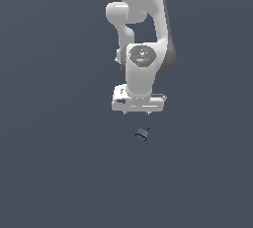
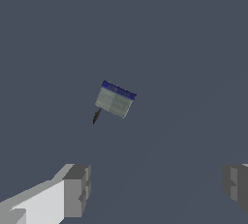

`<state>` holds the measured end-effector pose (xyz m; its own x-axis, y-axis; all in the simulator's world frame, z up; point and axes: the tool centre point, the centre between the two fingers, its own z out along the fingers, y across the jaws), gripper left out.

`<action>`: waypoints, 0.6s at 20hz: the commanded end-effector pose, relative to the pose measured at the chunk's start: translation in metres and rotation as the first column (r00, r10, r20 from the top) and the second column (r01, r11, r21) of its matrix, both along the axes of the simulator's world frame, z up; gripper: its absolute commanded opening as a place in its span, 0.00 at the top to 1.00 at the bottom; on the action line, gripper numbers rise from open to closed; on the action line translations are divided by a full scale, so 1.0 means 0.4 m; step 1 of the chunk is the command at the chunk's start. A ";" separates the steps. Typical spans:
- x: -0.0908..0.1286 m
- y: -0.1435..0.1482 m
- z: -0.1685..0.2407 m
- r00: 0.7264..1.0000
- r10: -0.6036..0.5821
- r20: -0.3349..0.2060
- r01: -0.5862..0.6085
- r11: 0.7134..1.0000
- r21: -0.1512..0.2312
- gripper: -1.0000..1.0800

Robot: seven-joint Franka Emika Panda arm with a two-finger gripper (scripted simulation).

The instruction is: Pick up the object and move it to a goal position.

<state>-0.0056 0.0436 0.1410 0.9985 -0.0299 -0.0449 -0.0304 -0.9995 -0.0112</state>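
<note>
White and glossy, the Franka arm (image 1: 143,39) reaches down toward a flat slate-grey surface (image 1: 54,172), and we see its gripper (image 1: 137,113) hanging above that surface with nothing between its jaws. From the wrist view we can tell the gripper (image 2: 155,189) stands wide apart: one grey fingertip (image 2: 77,189) shows at one edge of the picture and the other at the opposite edge, with bare surface between them.

We find the object (image 1: 142,133) lying on the surface just below the gripper in the exterior view, a little toward the exterior view's right of the gripper's middle, and clearly apart from the fingers. It is far smaller than the gripper. In the wrist view the object (image 2: 115,99) shows a pale grey-green face with faint lines across it, a deep blue band along one edge, and a thin black stub (image 2: 96,117) sticking out from one corner. It sits tilted against the picture's edges, not square to the gripper's fingers. We cannot tell from either view how high the fingertips hang above it.
</note>
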 end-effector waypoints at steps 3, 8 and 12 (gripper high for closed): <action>0.011 0.013 -0.024 0.999 -0.052 0.004 0.052 0.999 -0.002 0.04; 0.029 0.033 -0.063 0.990 -0.140 0.012 0.140 0.990 -0.005 0.04; 0.045 0.054 -0.104 0.974 -0.227 0.021 0.227 0.974 -0.008 0.04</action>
<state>0.0100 0.0618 0.1058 0.9744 -0.2234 -0.0268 -0.2236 -0.9747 -0.0044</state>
